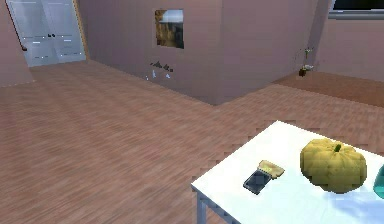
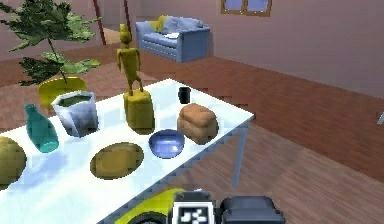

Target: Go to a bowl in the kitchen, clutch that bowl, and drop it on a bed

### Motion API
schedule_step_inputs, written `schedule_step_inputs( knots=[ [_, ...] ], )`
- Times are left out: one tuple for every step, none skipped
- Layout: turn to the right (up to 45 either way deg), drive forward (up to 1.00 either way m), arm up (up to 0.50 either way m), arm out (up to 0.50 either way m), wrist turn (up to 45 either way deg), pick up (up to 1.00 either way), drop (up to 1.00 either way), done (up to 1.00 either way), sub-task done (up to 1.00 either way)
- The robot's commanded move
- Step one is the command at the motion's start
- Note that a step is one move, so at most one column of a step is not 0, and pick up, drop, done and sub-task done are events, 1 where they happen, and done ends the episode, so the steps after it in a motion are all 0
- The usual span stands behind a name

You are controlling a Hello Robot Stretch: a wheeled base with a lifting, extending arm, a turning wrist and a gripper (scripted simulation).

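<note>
White table (image 2: 222, 122) bears the bowl (image 2: 167, 145), seemingly straight out beyond the gripper (image 2: 168, 207), with the table's near edge between; whether the gripper holds anything, I cannot tell.

The tabletop (image 2: 230, 115) is smooth white with a faint sheen. The bowl (image 2: 167, 145) looks like glossy blue-grey glazed ware. The statue (image 2: 131, 75) has a dull golden, metal-like finish. The bottle (image 2: 40, 130) is translucent teal glass. The bread loaf (image 2: 197, 123) has a rough, matt crust. The sofa (image 2: 175, 38) looks like blue cloth. The floor (image 1: 100, 130) is matt reddish wood planks.
</note>
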Motion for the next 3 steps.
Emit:
schedule_step_inputs(
  knots=[
    [0.0,0.0,0.0,0.42,0.0,0.0,0.0,0.0,0.0],
    [0.0,0.0,0.0,0.0,45.0,0.0,0.0,0.0,0.0],
    [0.0,0.0,0.0,0.0,45.0,0.0,0.0,0.0,0.0]
  ],
)
